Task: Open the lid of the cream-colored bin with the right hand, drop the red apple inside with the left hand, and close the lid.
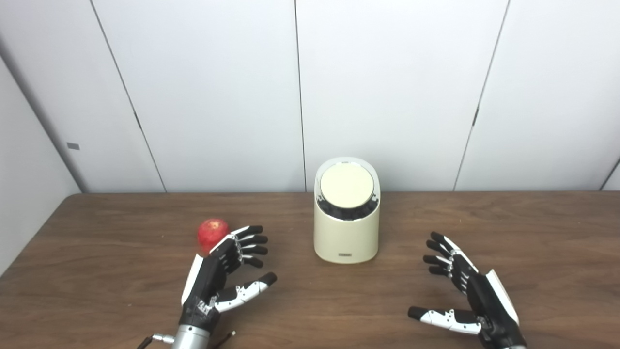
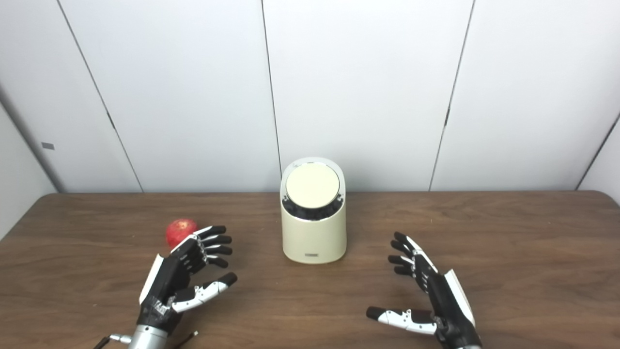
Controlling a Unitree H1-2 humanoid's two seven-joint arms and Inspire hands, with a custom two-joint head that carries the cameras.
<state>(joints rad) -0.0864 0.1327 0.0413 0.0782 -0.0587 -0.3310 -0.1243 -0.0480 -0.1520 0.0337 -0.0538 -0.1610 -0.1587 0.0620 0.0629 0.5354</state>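
A cream bin stands upright at the centre of a dark wooden table, its round lid shut and tilted toward the cameras, a dark ring showing below the lid's front edge. A small label sits low on the bin's front wall.

The red apple rests on the table at about nine o'clock from the bin, well apart from it. The left hand lies just in front of the apple, at about five o'clock from it, released and holding nothing: its fingers are spread and point toward the bin, the thumb splayed out below them. From the head cameras the knuckles overlap the apple's lower right edge; whether hand and fruit touch cannot be told.

The right hand hovers or rests at about four o'clock from the bin, well apart from it, likewise released and empty, its fingers fanned toward ten o'clock and its thumb stretched out to the left near the table's front edge.

Behind the table, white wall panels divided by thin dark seams fill the background. A thin cable shows beside the left wrist at the bottom edge.
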